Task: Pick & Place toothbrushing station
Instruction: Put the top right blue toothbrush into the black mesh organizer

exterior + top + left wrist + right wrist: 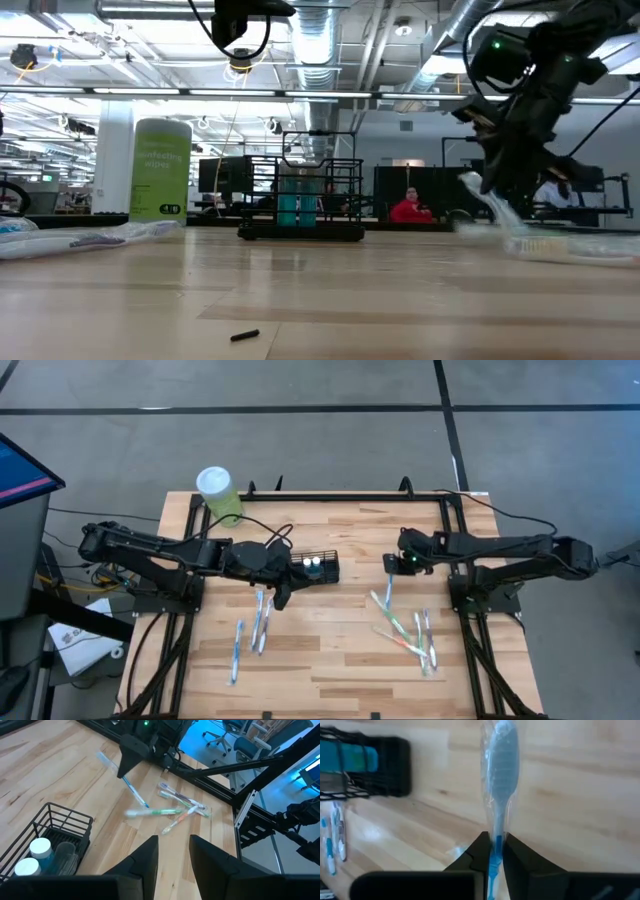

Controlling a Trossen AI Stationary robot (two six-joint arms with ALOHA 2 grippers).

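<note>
The toothbrushing station, a small black wire-mesh caddy [322,567], stands on the wooden table [330,670] with two white-capped blue tubes in it; it also shows in the low view [300,200] and the left wrist view [55,837]. My left gripper [283,592] is open and empty just near and left of the caddy, its fingers showing in the left wrist view [173,855]. My right gripper [390,565], right of the caddy, is shut on a wrapped blue toothbrush [388,588]. My right gripper pinches the wrapped blue toothbrush between its two fingers on the handle just behind the head [495,841]. The head [502,760] sticks out beyond the fingertips. In the low view the toothbrush [492,205] hangs slanting below the gripper; I cannot tell whether its lower end touches the table.
A green canister with a white lid [218,493] stands at the far left corner. Wrapped toothbrushes lie near the left [252,628] and near the right [405,630]. A small black piece [245,336] lies near the front edge. Black frame rails run along both table sides.
</note>
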